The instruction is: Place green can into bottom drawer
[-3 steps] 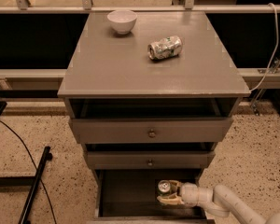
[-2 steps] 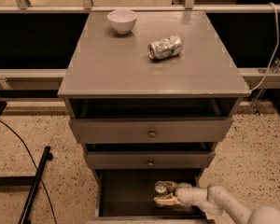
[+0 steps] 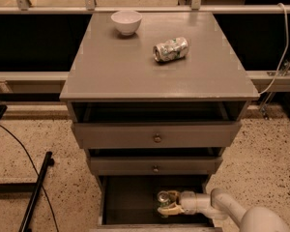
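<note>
The bottom drawer [image 3: 128, 202] of the grey cabinet stands pulled open, its inside dark. My gripper [image 3: 169, 202] reaches into it from the lower right, low inside the drawer. Its pale fingers [image 3: 171, 210] are opening around the green can [image 3: 163, 197], which stands upright with its silver top showing. The can's green body is mostly hidden by the fingers and the dark. I cannot tell whether the can touches the drawer floor.
A paler, whitish-silver dented can [image 3: 171, 49] lies on its side on the cabinet top [image 3: 135, 76], with a white bowl [image 3: 126, 21] behind it. The two upper drawers with round knobs [image 3: 157, 138] stand slightly open. A black pole [image 3: 36, 192] and cable lie on the floor at left.
My gripper has moved a little to the left inside the bottom drawer, and is letting go of the can. Nothing on the cabinet top has moved.
</note>
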Motion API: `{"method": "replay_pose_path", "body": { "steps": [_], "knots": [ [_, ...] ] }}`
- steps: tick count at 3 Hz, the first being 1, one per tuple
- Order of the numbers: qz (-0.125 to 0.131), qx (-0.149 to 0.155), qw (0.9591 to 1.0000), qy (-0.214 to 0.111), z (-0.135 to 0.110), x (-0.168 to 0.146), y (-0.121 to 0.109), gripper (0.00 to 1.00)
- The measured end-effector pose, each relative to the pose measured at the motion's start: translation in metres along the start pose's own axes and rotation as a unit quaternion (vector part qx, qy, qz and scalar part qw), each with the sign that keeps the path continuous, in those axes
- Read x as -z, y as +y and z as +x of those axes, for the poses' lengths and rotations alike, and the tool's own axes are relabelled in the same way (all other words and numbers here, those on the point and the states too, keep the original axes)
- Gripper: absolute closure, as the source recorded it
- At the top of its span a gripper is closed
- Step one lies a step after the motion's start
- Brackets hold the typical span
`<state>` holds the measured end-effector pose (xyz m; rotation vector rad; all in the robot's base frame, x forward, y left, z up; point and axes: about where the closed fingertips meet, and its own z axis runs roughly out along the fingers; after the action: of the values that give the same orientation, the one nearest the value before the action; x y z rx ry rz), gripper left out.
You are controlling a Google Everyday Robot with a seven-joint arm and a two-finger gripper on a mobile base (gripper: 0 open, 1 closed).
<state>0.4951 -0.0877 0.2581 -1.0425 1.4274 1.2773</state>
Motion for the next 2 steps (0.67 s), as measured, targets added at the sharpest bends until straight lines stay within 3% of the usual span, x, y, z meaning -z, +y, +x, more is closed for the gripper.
{"method": "replay_pose_path", "body": {
  "steps": [1,2],
  "knots": [
    [0.001,-0.014,0.9996,0.025,0.0173,-0.0014,0.0022,0.29],
    [0.0,-0.014,0.9996,0.023,0.0167,-0.0036,0.0026,0.06]
  ]
}}
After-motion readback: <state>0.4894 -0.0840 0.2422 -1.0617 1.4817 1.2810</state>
